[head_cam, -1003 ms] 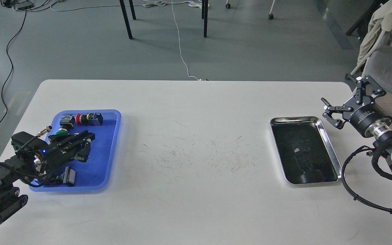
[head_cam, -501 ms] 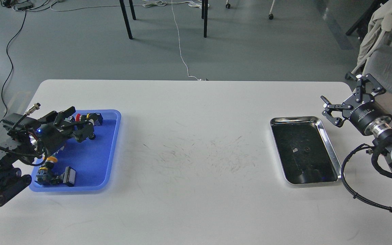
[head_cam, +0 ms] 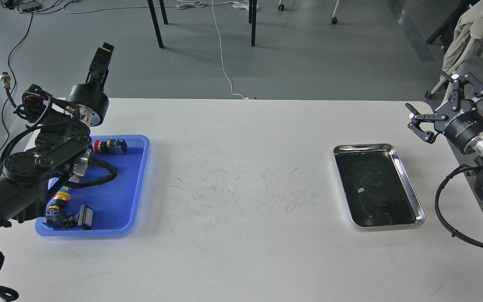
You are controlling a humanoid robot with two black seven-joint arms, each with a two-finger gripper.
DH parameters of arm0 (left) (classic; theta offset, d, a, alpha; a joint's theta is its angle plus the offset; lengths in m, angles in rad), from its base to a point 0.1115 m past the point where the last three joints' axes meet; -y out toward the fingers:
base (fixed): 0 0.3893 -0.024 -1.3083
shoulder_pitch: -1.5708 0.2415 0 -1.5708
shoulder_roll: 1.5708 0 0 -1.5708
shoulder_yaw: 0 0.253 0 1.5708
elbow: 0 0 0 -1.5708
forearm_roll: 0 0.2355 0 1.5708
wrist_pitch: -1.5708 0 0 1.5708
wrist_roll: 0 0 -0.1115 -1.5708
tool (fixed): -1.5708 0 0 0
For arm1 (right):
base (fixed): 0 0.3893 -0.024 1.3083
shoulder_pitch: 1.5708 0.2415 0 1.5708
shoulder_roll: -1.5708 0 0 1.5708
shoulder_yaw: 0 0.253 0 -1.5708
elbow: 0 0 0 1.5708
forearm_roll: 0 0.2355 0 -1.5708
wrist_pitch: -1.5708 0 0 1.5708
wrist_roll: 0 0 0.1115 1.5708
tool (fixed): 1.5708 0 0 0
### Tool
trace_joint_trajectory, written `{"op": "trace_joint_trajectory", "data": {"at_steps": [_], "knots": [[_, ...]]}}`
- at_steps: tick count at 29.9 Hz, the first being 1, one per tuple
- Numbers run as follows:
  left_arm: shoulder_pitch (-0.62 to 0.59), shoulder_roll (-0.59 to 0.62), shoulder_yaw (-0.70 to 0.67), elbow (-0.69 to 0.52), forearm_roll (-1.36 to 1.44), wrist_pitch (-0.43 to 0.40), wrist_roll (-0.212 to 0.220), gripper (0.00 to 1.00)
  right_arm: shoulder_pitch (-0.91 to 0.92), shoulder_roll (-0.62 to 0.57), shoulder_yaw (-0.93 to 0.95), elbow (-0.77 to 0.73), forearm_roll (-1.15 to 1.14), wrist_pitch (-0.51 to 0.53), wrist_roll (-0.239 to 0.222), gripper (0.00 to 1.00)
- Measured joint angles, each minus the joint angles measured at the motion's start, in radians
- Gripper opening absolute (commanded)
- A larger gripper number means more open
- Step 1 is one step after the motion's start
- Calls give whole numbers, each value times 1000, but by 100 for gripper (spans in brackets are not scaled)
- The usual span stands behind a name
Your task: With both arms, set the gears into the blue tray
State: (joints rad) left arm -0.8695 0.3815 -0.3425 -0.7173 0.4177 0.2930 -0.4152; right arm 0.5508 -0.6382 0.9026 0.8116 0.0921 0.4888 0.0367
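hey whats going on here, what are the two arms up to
Neither arm is holding anything right now. The left tool is raised above the far end of the blue tray, which holds a few colourful button switches. The right tool hangs open beyond the far right corner of the steel tray. One small dark gear appears to lie in the steel tray, not yet picked up.

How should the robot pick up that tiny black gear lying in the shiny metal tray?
Probably from straight above. The gear looks to lie flat on the dark floor of the steel tray, with a raised rim around it, so a sideways approach would hit the rim. Pinch its outer toothed edge across the ring. The right gripper, open just beyond the tray, is nearest. The gear is too small to show more.
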Motion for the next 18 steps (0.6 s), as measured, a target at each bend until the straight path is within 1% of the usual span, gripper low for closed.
{"op": "trace_joint_trajectory", "data": {"at_steps": [2, 5, 9, 10, 11, 12, 14, 18], "knots": [[-22, -30, -4, -1, -113, -71, 33, 95, 3, -39, -17, 24, -1, 0, 0, 97], [-37, -65, -48, -1, -232, -205, 109, 95, 36, -115, -70, 64, -9, 0, -6, 97], [-33, -80, -144, 9, -280, -415, 250, 96, 159, -220, -241, 141, -76, 0, -18, 97], [-27, -85, -164, 11, -283, -459, 279, 96, 198, -239, -292, 164, -109, 0, -25, 97], [-21, -89, -178, 12, -284, -490, 297, 97, 248, -260, -353, 196, -158, 0, -35, 97], [-12, -92, -191, 12, -284, -515, 311, 97, 301, -280, -417, 234, -216, 0, -47, 97], [3, -93, -205, 9, -285, -540, 321, 97, 395, -315, -538, 316, -339, 0, -71, 97], [13, -86, -212, 3, -284, -542, 313, 97, 572, -343, -803, 472, -597, 0, -107, 97]]}}
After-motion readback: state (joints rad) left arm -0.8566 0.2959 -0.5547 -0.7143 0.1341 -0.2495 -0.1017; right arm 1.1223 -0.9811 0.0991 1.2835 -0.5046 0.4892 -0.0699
